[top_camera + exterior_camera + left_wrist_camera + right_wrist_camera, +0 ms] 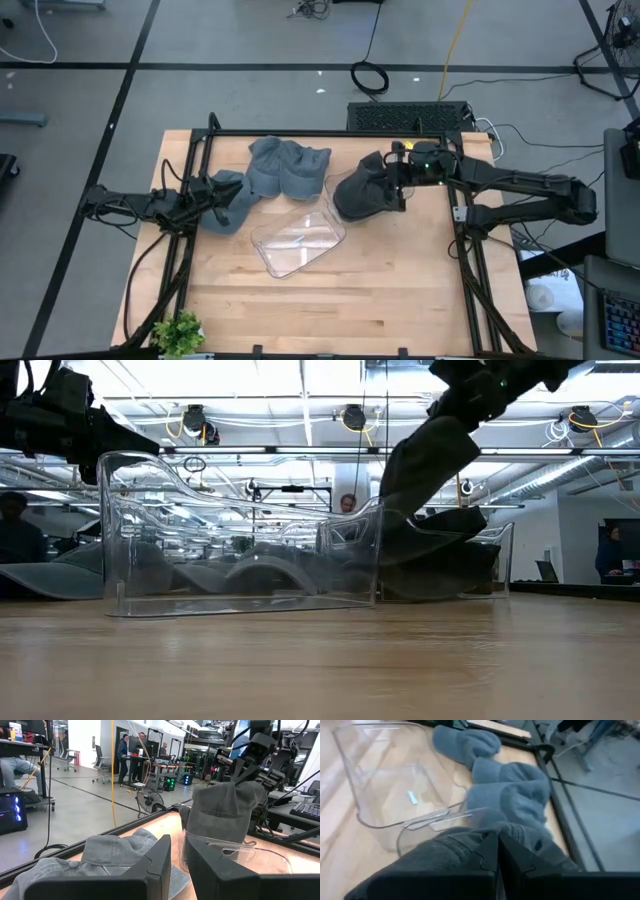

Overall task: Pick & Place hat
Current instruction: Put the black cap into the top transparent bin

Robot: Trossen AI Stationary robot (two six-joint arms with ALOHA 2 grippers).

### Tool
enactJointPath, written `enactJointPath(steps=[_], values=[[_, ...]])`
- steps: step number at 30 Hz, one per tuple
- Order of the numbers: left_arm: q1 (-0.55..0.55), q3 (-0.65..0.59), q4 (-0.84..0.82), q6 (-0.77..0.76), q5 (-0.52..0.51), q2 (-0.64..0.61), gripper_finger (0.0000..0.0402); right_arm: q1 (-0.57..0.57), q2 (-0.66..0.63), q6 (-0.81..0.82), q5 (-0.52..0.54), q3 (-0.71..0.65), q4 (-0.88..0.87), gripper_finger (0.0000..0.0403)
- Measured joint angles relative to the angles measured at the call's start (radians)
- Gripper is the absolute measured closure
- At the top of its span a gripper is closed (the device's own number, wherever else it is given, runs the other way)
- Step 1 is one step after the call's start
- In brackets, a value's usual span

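Four grey hats are on the wooden table. The darkest hat (360, 190) is at the right, beside the far right corner of a clear plastic container (298, 238). My right gripper (400, 183) is shut on it. Two lighter hats lie side by side at the far middle. Another (232, 203) lies at the left, and my left gripper (207, 190) hovers over it, raised (60, 415), its fingers (160, 865) narrowly open and touching nothing. The left wrist view shows that hat (112, 852) beneath the fingers. My right gripper (498, 857) pinches a raised fold of the dark hat's cloth (470, 847) between its two shut fingers, coming from the table's right and slanting down. The hat hangs below the fingers (430, 455), drawn upward. Its lower part (440, 555) is in a second clear container, beside the first.
The first clear container (240, 530) lies open side up at the table's middle, with bare wood on its near side. Black frame rails (320, 133) run along the far and side edges. A small green plant (180, 332) stands at the near left corner. People stand in the room beyond.
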Motion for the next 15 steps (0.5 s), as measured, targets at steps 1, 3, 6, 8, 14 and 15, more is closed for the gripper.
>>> enactJointPath(steps=[1, 3, 6, 8, 14, 15], values=[[0.0, 0.0, 0.0, 0.0, 0.0, 0.0, 0.0334, -0.007, 0.0, 0.003, -0.01, -0.007, -0.001, 0.0403], [0.0, 0.0, 0.0, 0.0, 0.0, 0.0, 0.0334, -0.018, 0.0, 0.003, -0.01, -0.024, 0.0, 0.0403], [0.0, 0.0, 0.0, 0.0, 0.0, 0.0, 0.0334, -0.035, 0.0, 0.003, -0.006, -0.061, 0.021, 0.0403], [0.0, 0.0, 0.0, 0.0, 0.0, 0.0, 0.0334, -0.043, 0.0, 0.005, -0.006, -0.098, 0.065, 0.0403], [0.0, 0.0, 0.0, 0.0, 0.0, 0.0, 0.0334, -0.065, 0.0, 0.032, -0.032, -0.222, 0.192, 0.0403], [0.0, 0.0, 0.0, 0.0, 0.0, 0.0, 0.0334, -0.066, 0.0, 0.033, -0.027, -0.237, 0.194, 0.0403]])
